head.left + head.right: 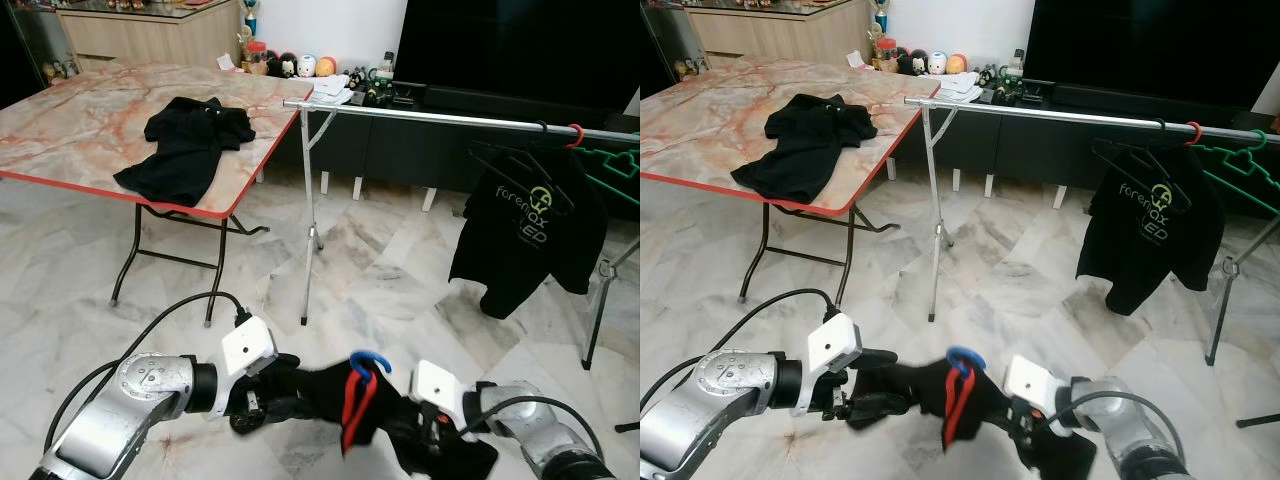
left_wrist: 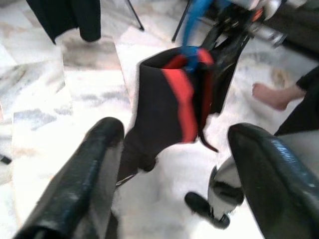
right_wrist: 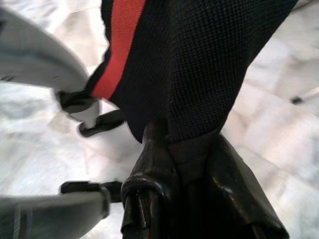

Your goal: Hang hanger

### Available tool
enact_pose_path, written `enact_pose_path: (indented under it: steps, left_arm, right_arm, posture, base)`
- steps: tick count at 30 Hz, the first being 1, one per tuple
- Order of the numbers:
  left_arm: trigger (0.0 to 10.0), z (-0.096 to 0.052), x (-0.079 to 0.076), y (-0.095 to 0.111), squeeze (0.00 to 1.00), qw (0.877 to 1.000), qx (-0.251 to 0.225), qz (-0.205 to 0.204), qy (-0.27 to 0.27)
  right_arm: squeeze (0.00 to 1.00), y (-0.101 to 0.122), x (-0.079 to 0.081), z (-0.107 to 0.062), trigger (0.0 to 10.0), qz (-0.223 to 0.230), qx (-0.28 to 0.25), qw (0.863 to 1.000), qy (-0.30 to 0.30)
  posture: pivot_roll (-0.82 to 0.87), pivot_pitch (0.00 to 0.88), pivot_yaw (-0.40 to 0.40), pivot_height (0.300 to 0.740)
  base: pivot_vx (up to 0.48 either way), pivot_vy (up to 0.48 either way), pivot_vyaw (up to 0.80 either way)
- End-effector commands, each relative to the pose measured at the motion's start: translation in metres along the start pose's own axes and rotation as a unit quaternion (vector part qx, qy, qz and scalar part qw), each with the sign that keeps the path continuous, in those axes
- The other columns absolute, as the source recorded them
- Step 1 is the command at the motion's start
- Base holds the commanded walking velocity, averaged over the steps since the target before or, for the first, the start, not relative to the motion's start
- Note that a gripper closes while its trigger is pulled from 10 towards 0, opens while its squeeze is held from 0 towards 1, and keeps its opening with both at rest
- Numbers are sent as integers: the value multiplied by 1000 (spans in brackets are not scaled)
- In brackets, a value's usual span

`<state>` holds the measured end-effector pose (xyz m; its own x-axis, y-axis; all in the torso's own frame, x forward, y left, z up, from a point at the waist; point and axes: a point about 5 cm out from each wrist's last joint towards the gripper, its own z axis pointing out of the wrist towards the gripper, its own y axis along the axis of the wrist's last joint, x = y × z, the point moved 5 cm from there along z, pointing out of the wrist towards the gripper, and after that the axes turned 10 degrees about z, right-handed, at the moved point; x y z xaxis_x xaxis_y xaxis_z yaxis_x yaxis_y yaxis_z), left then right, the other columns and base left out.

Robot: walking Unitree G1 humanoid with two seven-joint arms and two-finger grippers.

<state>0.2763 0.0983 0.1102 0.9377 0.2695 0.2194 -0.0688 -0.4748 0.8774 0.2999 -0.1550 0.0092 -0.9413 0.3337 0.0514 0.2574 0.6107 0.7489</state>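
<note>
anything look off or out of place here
Yes: a black shirt lies crumpled on the table, off any hanger, near its red edge. The shirt with the blue hanger sags bunched between the left claw and right claw, low over the floor, far from the rail.

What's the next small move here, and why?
Probably close the left gripper on the garment. The black shirt with red trim on its blue hanger hangs low near the floor: right gripper is clamped on the fabric, left gripper is open beside it. The rail has free space left of the hung black T-shirt.
</note>
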Motion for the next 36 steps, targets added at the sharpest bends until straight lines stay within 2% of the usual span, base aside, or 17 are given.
enact_pose_path:
  steps: [1,5,6,8,9,15,18,28,30,36]
  left_arm:
    - [10000,3,-2,-6,1000,999,21,19,-16]
    - [10000,5,-4,-19,1000,998,55,28,-30]
    - [10000,6,-1,-26,1000,996,76,42,-25]
    - [10000,7,1,-29,1000,995,86,49,-21]
    - [10000,8,3,-32,0,994,95,52,-17]
    - [10000,11,7,-37,0,993,103,57,-8]
    - [10000,16,7,-38,0,994,98,49,-5]
    - [10000,21,1,-36,0,995,86,34,-23]
    - [10000,17,-6,-32,0,995,76,31,-49]
    - [10000,11,-7,-23,0,996,63,36,-57]
  right_arm:
    - [0,7,3,0,0,-26,-11,999,20]
    - [0,12,8,2,0,-43,-15,998,40]
    - [0,14,11,5,0,-48,-15,998,47]
    - [0,14,12,6,0,-51,-14,997,54]
    - [0,14,16,7,0,-56,-14,996,64]
    - [0,23,25,13,0,-69,-32,993,95]
    - [0,29,35,16,0,-83,-40,987,131]
    - [0,34,33,20,0,-92,-41,987,128]
    - [0,33,33,21,0,-101,-31,987,125]
    - [0,28,28,22,0,-104,-12,989,103]
  posture:
    - [67,36,-53,740]
    - [67,36,-53,740]
    - [67,36,-53,740]
    - [64,38,-48,740]
    - [66,39,-49,740]
    - [64,39,-45,740]
    - [62,40,-46,740]
    - [62,42,-46,740]
    - [66,41,-45,740]
    - [69,41,-46,740]
  base:
    - [0,0,0]
    - [0,0,0]
    - [0,0,0]
    - [0,0,0]
    - [0,0,0]
    - [0,0,0]
    - [0,0,0]
    - [0,0,0]
    - [0,0,0]
    - [0,0,0]
